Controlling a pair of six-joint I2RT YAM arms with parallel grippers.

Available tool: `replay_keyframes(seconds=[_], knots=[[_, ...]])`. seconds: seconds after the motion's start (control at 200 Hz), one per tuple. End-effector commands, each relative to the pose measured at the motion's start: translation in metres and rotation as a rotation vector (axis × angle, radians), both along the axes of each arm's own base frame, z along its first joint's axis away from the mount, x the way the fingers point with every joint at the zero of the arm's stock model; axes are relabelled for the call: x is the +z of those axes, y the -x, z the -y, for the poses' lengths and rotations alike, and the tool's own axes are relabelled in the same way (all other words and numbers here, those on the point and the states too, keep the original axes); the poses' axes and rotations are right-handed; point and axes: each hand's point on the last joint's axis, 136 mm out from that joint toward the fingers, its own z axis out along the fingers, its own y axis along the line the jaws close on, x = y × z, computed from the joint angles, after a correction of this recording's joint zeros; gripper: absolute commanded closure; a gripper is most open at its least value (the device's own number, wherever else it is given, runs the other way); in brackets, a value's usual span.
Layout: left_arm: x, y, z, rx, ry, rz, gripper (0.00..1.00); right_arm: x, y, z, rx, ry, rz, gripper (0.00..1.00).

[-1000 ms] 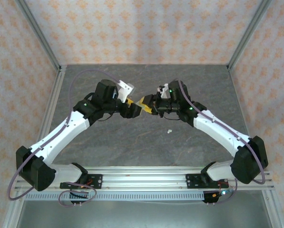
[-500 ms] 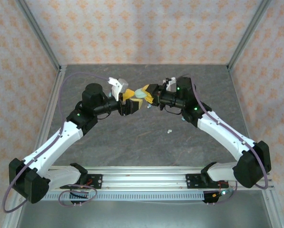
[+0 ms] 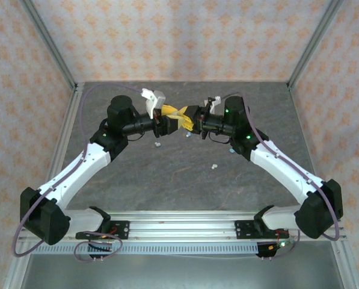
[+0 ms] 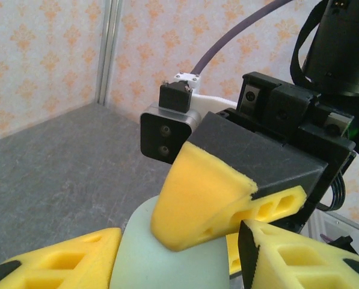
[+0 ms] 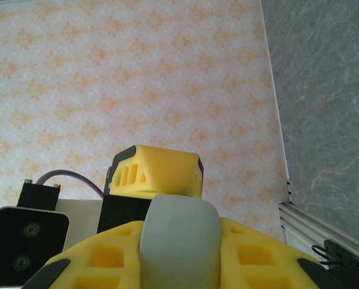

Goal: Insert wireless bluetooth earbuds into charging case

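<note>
Where the arms meet, the charging case (image 4: 144, 253) sits between both jaw pairs.
The left gripper (image 3: 171, 115) is part open around it and the right gripper (image 3: 186, 122) clasps it.

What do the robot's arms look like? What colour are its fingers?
The left arm and right arm have white tubes, chunky black joints and little green lights. A purple cable loops along each. Their fingers are yellow wedges with slots.

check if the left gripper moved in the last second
Yes. The left gripper, part open around the charging case, went toward the far wall, away from the pale earbud lying on the table.
</note>
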Motion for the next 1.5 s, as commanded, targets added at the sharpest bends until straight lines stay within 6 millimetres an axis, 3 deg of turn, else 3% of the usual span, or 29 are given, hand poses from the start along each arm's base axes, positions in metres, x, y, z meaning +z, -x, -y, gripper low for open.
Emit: replay_keyframes(seconds=[0.0,0.325,0.856,0.951,1.141,1.291,1.496], knots=[[0.013,0.005,0.004,-0.049,0.011,0.030,0.48,0.032,0.010,0.000,0.032,-0.062,0.054,0.77],[0.003,-0.003,-0.008,-0.002,0.014,-0.007,0.39,0.036,0.011,0.004,0.031,-0.070,0.058,0.78],[-0.007,0.006,-0.005,-0.073,0.023,-0.038,0.40,0.034,0.008,0.009,0.017,-0.080,0.044,0.78],[-0.002,0.007,-0.003,-0.085,0.027,-0.030,0.44,0.034,0.008,0.008,0.022,-0.080,0.043,0.78],[0.003,0.004,0.002,-0.115,0.031,-0.034,0.61,0.034,0.010,0.007,0.036,-0.078,0.048,0.76],[0.007,0.005,0.002,-0.122,0.027,-0.034,0.80,0.026,0.012,0.007,0.047,-0.034,0.064,0.67],[0.007,0.015,-0.001,-0.139,-0.004,-0.037,0.84,0.022,0.014,0.027,0.030,0.191,0.242,0.39]])
